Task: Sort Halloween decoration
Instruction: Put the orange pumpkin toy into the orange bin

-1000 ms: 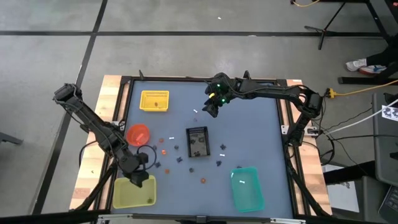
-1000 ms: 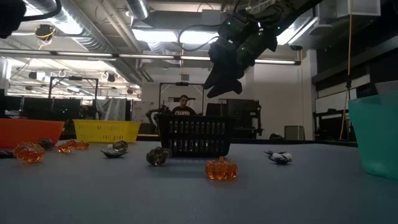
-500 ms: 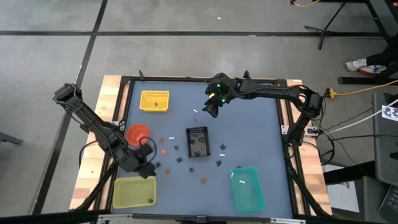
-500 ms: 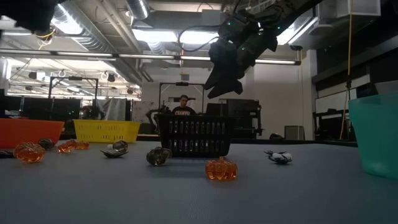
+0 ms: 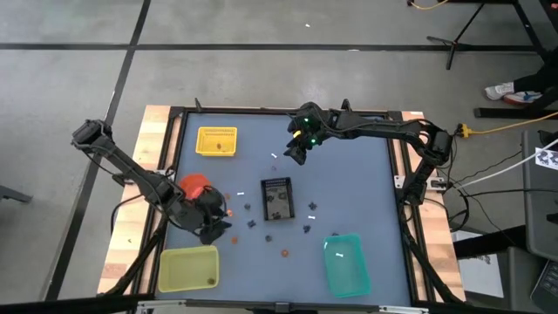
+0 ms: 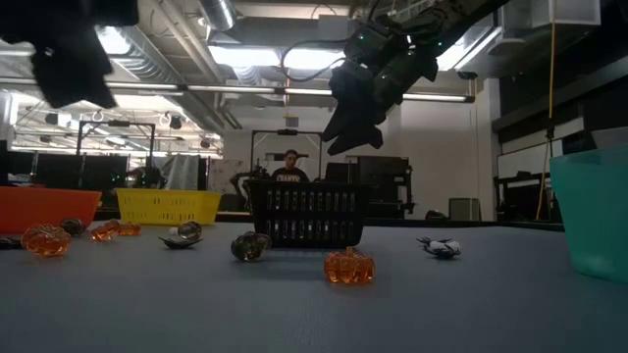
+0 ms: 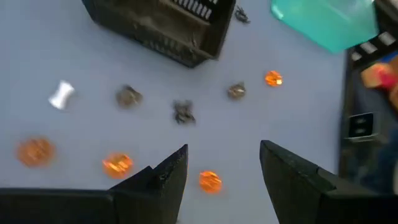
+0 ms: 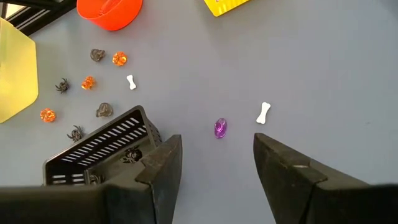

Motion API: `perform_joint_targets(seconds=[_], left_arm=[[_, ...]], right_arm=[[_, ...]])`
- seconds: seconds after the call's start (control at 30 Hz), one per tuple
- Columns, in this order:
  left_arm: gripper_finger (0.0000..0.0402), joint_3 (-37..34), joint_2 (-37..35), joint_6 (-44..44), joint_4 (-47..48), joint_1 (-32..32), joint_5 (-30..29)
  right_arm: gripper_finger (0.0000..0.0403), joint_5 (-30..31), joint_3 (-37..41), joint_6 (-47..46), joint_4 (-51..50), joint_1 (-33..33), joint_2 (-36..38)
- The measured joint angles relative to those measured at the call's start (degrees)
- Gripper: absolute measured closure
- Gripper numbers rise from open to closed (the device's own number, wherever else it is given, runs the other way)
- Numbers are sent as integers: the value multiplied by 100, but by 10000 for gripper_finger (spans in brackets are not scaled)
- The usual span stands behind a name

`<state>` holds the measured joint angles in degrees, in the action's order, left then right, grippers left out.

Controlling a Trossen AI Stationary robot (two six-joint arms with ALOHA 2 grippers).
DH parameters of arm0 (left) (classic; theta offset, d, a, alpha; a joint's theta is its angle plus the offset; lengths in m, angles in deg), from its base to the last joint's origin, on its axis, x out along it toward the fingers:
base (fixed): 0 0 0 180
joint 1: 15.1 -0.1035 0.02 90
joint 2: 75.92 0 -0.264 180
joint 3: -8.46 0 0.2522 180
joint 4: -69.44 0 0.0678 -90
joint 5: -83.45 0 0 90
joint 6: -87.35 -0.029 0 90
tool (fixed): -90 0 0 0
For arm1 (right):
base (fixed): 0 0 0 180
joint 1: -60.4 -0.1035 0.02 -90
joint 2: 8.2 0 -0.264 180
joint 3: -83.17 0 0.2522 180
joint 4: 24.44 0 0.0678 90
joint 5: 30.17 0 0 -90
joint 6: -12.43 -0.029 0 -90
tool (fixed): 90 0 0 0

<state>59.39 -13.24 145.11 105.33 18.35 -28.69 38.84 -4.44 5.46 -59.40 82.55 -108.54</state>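
Behind left tool [image 5: 212,228], orange bowl [image 5: 190,184] half hidden

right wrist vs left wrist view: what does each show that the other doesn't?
Right wrist only: purple trinket, orange bowl, yellow basket, yellow-green tray, right gripper open. Left wrist only: teal bin, left gripper open above an orange pumpkin. Both: black basket, a white bone, orange pumpkins and dark spiders on the blue mat.

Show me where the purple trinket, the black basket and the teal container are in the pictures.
purple trinket [image 8: 221,128], right wrist view, middle of its body.
black basket [image 6: 306,215], low view, slatted front wall.
teal container [image 5: 348,270], high view, floor inside it.
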Motion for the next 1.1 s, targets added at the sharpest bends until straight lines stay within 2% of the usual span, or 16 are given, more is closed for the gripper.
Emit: perform_joint_targets(seconds=[0.27, 0.53, 0.77, 1.1], left_arm=[[218, 0, 0, -1100, 448, -797, -84], [218, 0, 149, -1953, 821, -1452, 379], [218, 0, 873, -2711, 798, -1626, 1085], [218, 0, 1584, -2844, 573, -1617, 1216]], right_arm=[[205, 0, 0, 2, 2, 0, 0], [205, 0, 0, 2, 2, 0, 0], [205, 0, 0, 2, 4, 0, 0], [205, 0, 0, 2, 4, 0, -2]])
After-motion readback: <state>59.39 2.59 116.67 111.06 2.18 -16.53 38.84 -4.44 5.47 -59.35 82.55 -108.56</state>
